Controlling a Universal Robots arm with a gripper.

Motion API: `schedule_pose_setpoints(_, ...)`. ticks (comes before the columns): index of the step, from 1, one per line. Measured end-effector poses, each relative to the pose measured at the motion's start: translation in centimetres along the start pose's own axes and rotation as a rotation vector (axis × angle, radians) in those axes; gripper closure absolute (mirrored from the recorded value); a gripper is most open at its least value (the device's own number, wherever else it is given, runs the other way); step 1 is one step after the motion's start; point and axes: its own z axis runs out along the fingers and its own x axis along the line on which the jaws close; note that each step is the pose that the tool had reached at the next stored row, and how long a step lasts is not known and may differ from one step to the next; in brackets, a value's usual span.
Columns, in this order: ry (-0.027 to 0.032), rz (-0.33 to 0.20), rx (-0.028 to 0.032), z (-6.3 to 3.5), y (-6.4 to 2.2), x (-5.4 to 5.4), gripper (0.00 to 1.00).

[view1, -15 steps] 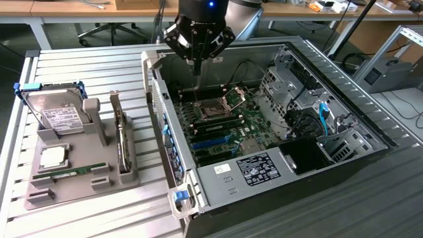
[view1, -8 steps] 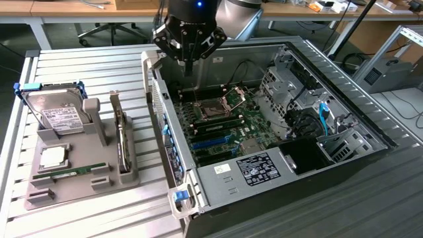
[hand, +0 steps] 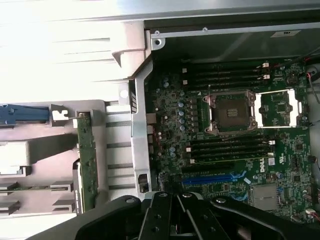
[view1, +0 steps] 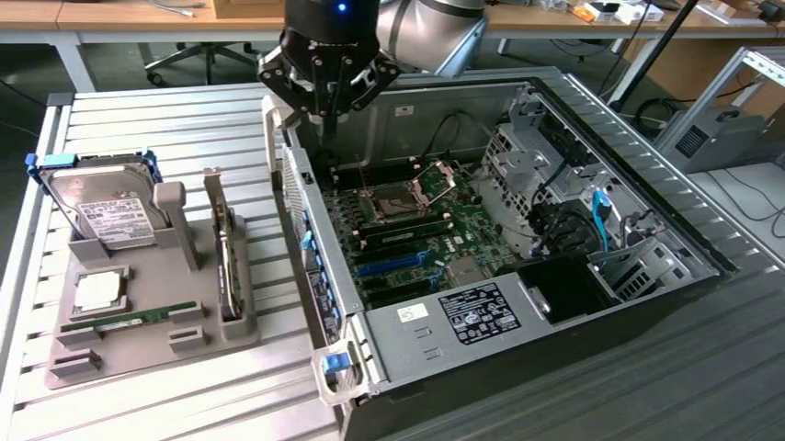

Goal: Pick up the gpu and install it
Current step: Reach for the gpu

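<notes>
1. Exterior view: the gripper [view1: 327,129] hangs at 12 o'clock in the pic, above the edge of the open PC case [view1: 417,110]. The claw is pinched fully together w/ nothing in it.
2. Same view: the gpu [view1: 224,253] stands on edge in a grey rack [view1: 147,354]. It's at approx 7 o'clock from the gripper, well apart from it and just beside the case wall. A hard drive [view1: 105,211] stands at 10 o'clock from the gpu, and a memory stick [view1: 129,319] lies at 8 o'clock.
3. Step, as we judge it: the reach for the gpu, not yet gripped. To do it well we'd spread the claw before descent and come straight down on the card's top edge. We'd grip mid-length, clear of the rack posts, then lift w/o tilt.
4. Wrist view: the gripper [hand: 172,212] linkage is folded together, empty. The gpu [hand: 86,160] reads as a thin green strip, edge-on, apart from the claw. The case wall sits between it and the motherboard [hand: 175,110].
5. View diffs: the exterior view gives the rack layout & claw height. The wrist view gives board detail, incl. the blue slot [hand: 210,177] near the claw & the bare CPU socket [hand: 230,112].
</notes>
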Motion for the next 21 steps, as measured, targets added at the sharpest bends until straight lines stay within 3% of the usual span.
schedule_pose_setpoints(3, -0.0003, 0.000, -0.0001, -0.03, -0.07, 0.9, 0.89)
schedule_pose_setpoints(7, -0.0014, 0.000, -0.0003, -0.09, -0.24, 3.2, 0.89)
schedule_pose_setpoints(21, -0.0023, 0.000, -0.0004, -0.21, -0.55, 7.3, 0.89)
